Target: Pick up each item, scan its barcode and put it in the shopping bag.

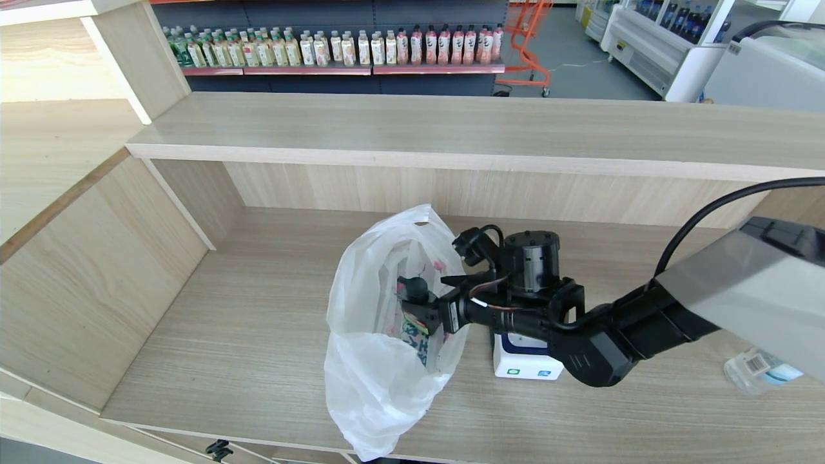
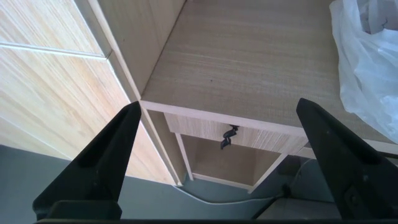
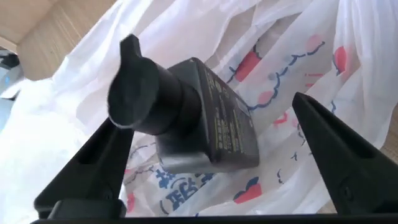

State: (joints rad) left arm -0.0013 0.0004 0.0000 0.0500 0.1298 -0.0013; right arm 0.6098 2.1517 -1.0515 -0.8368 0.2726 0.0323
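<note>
The wooden counter [image 1: 245,335] is a pale, straight-grained laminate, walled on the left by a slanting side panel [image 1: 97,277] and at the back by a raised ledge [image 1: 451,129]. Its near edge runs free. The widest open stretch lies left of the bag, from the side panel to the front lip.

The shopping bag [image 1: 367,380] is thin, white, crinkled plastic. It stands near the counter's middle, its lower end sagging over the front edge and its mouth gaping toward the right arm [image 1: 599,341]. That arm reaches in from the right across a small white scanner box [image 1: 525,367] with a blue top, just beside the bag.

The right gripper [image 3: 214,118] sits in the bag's mouth with its jaws spread wide. Between them lies a dark grey, flat-sided bottle [image 3: 224,134] with a round black cap [image 3: 134,93]. One finger stands clear of the bottle, and whether the other touches the cap cannot be told. Below it is the bag's own white plastic [image 3: 273,81], printed in red and blue.

The left gripper [image 2: 219,104] hangs off the counter's near left corner, jaws released and holding nothing, above a drawer front with a small black key [image 2: 229,135].

A clear plastic bottle [image 1: 754,374] lies at the counter's far right.
</note>
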